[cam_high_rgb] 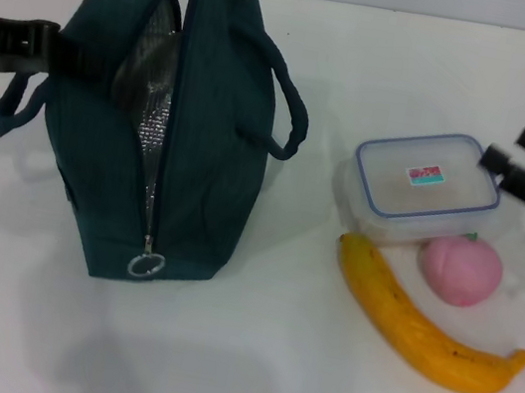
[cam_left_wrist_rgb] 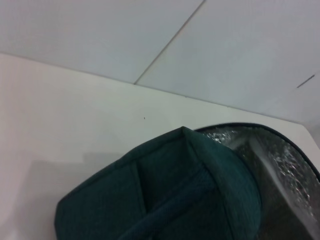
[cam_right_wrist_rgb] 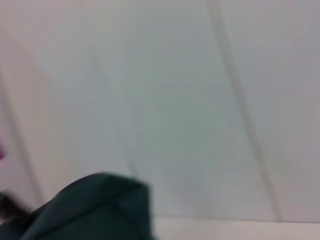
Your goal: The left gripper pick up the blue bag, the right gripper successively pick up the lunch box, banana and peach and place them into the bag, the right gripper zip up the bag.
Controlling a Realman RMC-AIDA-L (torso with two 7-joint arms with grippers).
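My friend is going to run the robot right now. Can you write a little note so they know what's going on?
Left end effector: at the blue bag, gripping its side at the left; the bag stands on the table, unzipped, foil lining showing.
Right end effector: open, holding nothing, hovering just beyond the right edge of the lunch box.
Lunch box, banana and peach sit on the table right of the bag; the peach touches the box's front corner, and the banana lies in front of both.
Done: bag held open. Left: box, banana and peach into the bag, then zip it.
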